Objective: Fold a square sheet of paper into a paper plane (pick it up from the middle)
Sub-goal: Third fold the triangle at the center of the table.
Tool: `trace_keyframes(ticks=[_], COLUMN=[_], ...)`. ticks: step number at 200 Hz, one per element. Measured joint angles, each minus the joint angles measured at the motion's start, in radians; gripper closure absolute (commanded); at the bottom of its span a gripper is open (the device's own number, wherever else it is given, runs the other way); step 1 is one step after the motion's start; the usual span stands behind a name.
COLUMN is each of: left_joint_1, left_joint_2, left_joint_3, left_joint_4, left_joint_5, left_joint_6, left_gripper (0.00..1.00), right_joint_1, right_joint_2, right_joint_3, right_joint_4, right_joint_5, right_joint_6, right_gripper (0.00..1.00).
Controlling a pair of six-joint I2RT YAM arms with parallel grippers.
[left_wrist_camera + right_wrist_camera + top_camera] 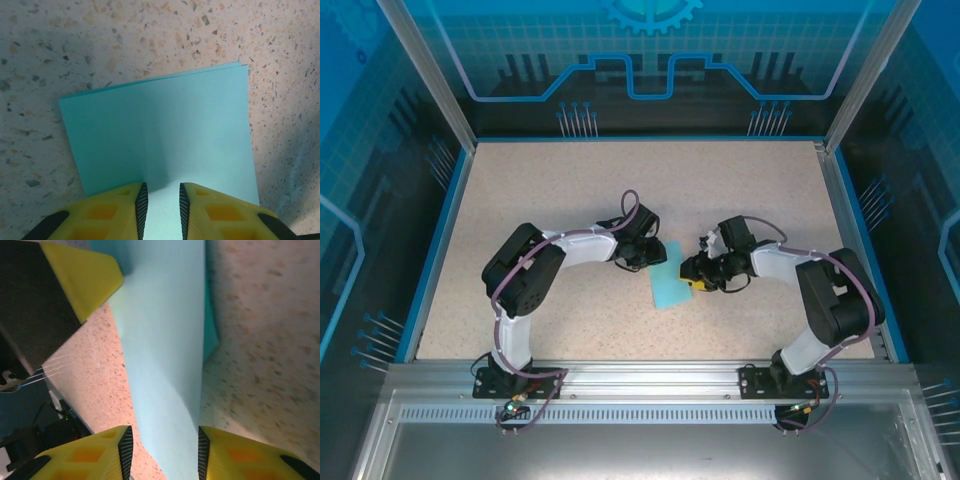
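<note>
Yellow fingers [100, 217] of the left gripper [161, 202] sit nearest in the left wrist view, its jaws a narrow gap apart and clamping nothing. The square sheet of paper [160, 130], folded so that two layers show at its far corner, lies flat on the speckled tabletop [150, 35]. It runs on beneath the fingers. In the right wrist view the right gripper [165, 450] holds its jaws open wider, and a raised part of the sheet [165, 340] fills the space between them. From above, the sheet [670, 288] lies mid-tabletop between both grippers, the left gripper [642, 258] at its far-left edge and the right gripper [698, 272] at its right edge.
</note>
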Motion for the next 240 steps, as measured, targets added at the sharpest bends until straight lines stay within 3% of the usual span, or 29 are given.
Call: trace_keyframes(ticks=[48,82,108,127,165,240], left_joint_1=[-0.001,-0.027,-0.111,-0.226,-0.44,-0.493], left_joint_2=[-0.031,-0.143,-0.261,-0.328,-0.314,-0.114], left_joint_3=[-0.04,-0.103,-0.132,-0.146,-0.143,-0.013], left_joint_4=[0.032,0.028,0.026,0.014,-0.04,-0.136], left_joint_5=[0.02,0.014,-0.054,-0.141,-0.326,-0.531], left_joint_6=[0.031,0.076,0.138,0.196,0.304,0.386], left_gripper=[0.61,0.51,0.43,0.35,0.33,0.35], right_joint_1=[-0.005,-0.011,-0.011,-0.012,-0.011,-0.012], right_joint_2=[0.093,0.118,0.118,0.118,0.118,0.117], right_joint_3=[0.049,0.05,0.05,0.05,0.05,0.05], right_joint_4=[-0.005,0.002,0.007,0.013,0.015,0.014], right_joint_5=[-0.021,-0.033,-0.04,-0.041,-0.051,-0.066], right_joint_6=[-0.039,-0.029,-0.011,0.006,0.021,0.029], right_gripper=[0.83,0.9,0.91,0.91,0.9,0.89])
